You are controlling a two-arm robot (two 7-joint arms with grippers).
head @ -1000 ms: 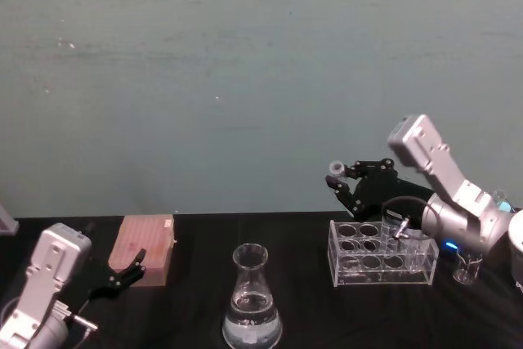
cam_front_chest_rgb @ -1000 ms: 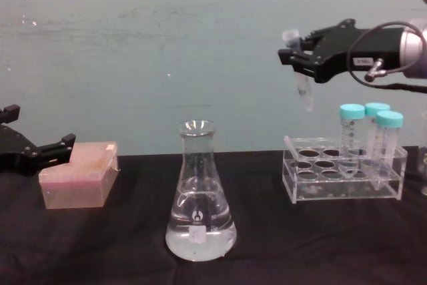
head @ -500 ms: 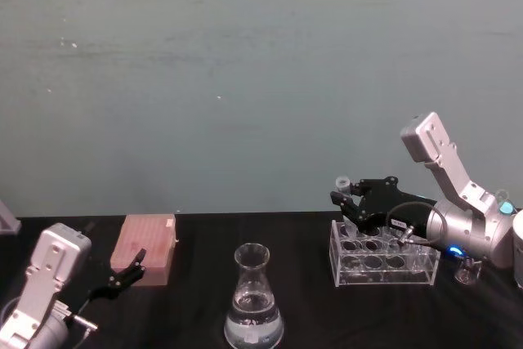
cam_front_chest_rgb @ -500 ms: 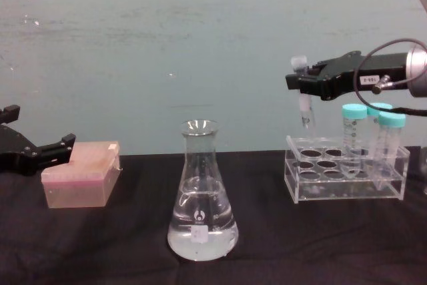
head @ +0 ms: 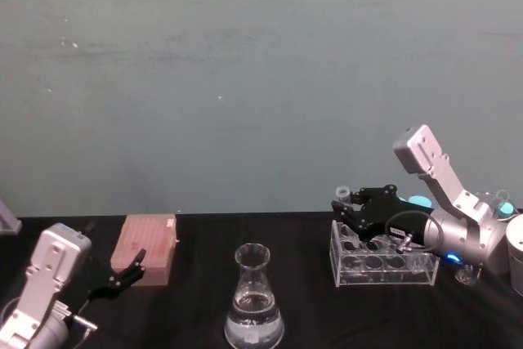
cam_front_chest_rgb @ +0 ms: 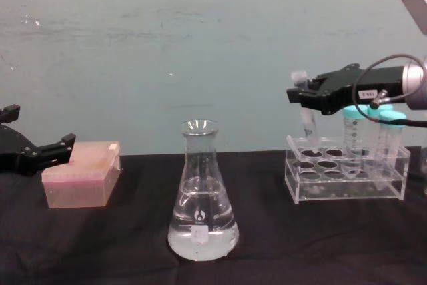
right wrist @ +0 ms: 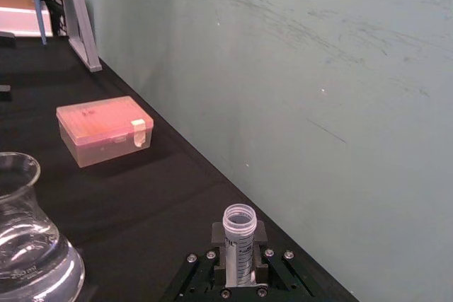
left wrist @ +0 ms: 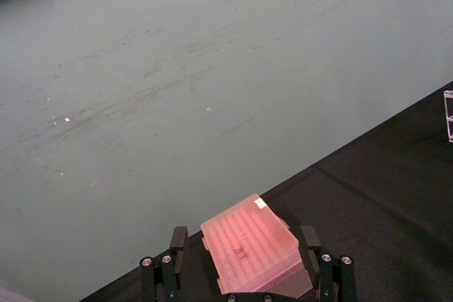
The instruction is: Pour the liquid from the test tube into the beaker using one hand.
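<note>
Right end effector (cam_front_chest_rgb: 301, 95) pinches the upright tube (cam_front_chest_rgb: 307, 119) over the rack (cam_front_chest_rgb: 347, 179), well apart from the flask (cam_front_chest_rgb: 201, 195); left end effector (cam_front_chest_rgb: 40, 153) is spread beside the pink box (cam_front_chest_rgb: 80, 175).

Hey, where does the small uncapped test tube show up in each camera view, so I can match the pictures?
Head view: the test tube sits right of centre, in the right end effector, above the rack's left end.
Chest view: the test tube is upper right, upright, its tip at the clear rack.
Right wrist view: the test tube is bottom centre, between the fingers.
Left wrist view: not in it.
Shared landmark: the beaker.
</note>
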